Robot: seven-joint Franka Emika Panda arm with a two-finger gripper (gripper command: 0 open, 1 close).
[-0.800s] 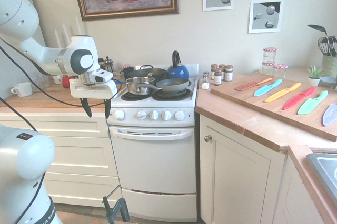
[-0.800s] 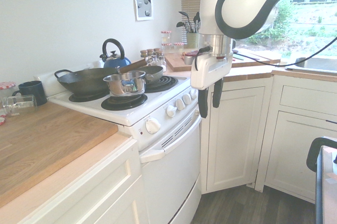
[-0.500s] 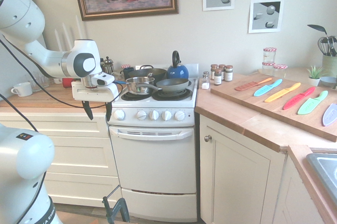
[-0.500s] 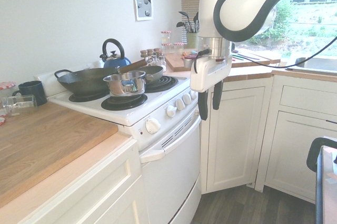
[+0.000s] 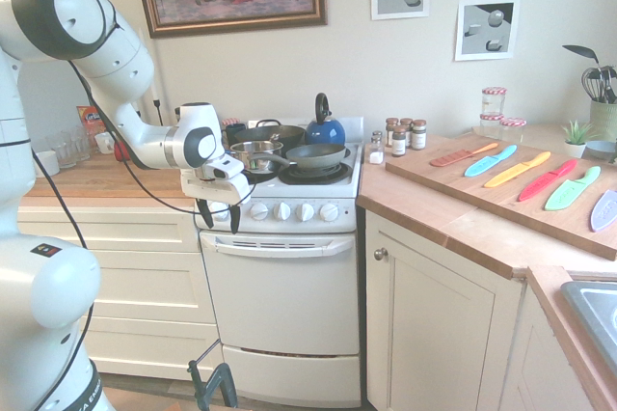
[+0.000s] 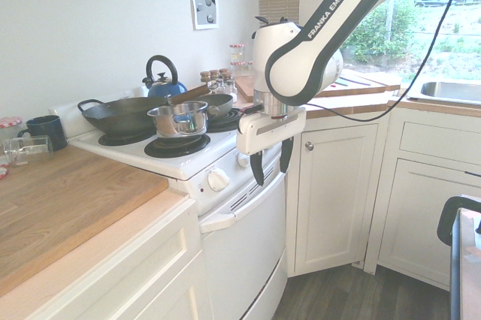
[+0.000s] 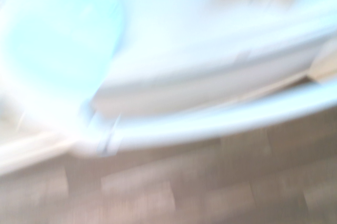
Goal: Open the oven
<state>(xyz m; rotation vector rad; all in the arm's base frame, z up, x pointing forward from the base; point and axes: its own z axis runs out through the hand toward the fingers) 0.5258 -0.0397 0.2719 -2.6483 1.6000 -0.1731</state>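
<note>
White oven (image 5: 281, 286), shut beneath steel saucepan (image 6: 179, 119), dark wok (image 6: 128, 115) and blue kettle (image 6: 164, 87); near its handle (image 6: 244, 206), pincer (image 6: 269, 177) apart, gripping nothing.

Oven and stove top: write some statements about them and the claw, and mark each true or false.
1. The oven door is closed. True.
2. The claw is gripping the oven handle. False: its fingers are open, with nothing between them.
3. A shiny pot sits on the stove top. True.
4. The kettle is red. False: it is blue with a black handle.
5. The knobs are on the front of the cooker, above the oven handle. True.
6. The knives lie on the stove top. False: they lie on a wooden board on the counter.
</note>
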